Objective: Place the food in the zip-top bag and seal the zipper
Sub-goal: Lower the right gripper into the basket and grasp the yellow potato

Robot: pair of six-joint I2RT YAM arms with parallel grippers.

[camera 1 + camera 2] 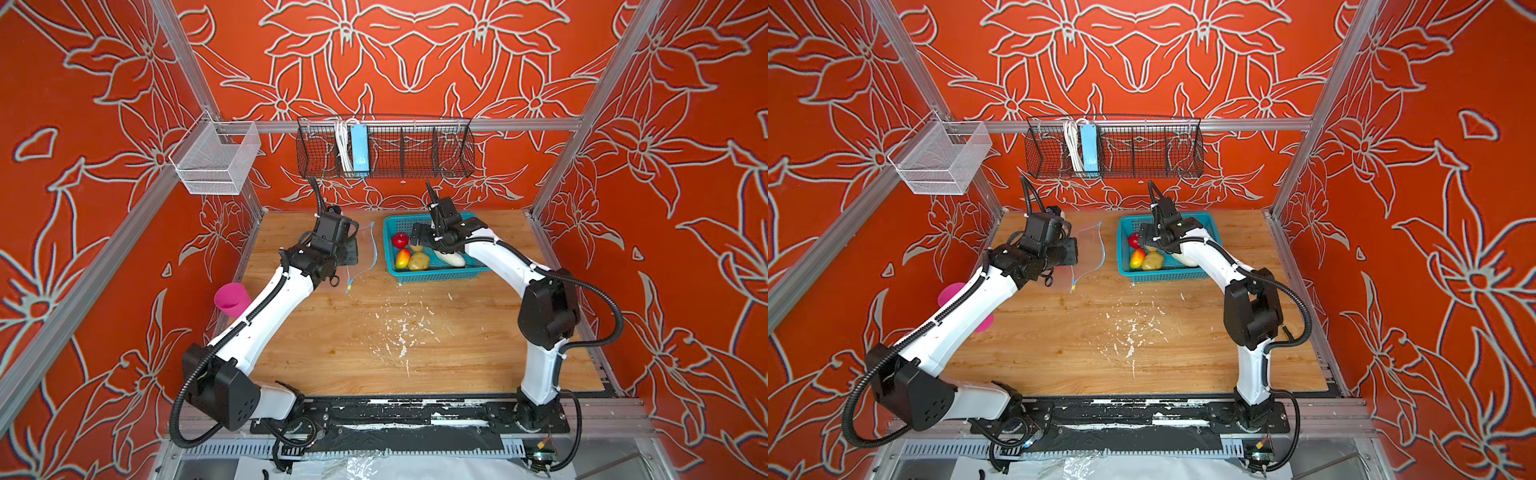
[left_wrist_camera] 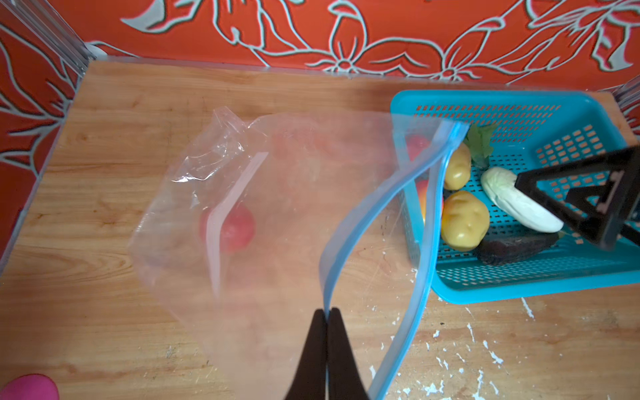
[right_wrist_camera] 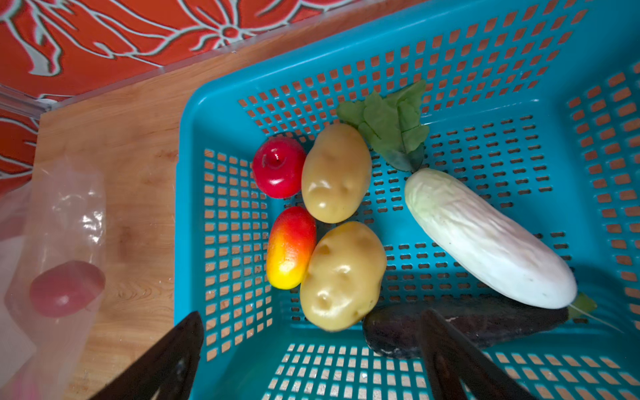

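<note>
1. Your left gripper (image 2: 327,313) is clamped tight on one lip of the blue zipper (image 2: 360,214), holding that lip apart from the other.
2. The clear bag (image 2: 277,194) lies on the wooden table (image 2: 104,311), just left of the teal basket (image 3: 346,41). Its mouth gapes toward the basket, unsealed.
3. One red ball (image 2: 230,227) sits inside the bag.
4. Your right gripper (image 3: 311,322) hangs over the basket with its jaws spread wide, holding nothing.
5. The basket holds a second red ball (image 3: 277,166), a mango (image 3: 291,247), one potato (image 3: 336,173) touching another potato (image 3: 343,277), a white vegetable (image 3: 485,239) and a green leaf (image 3: 391,121).
6. A dark purple piece (image 3: 391,332) lies beside the white vegetable. One right finger crosses in front of it, and you cannot tell whether they touch.
</note>
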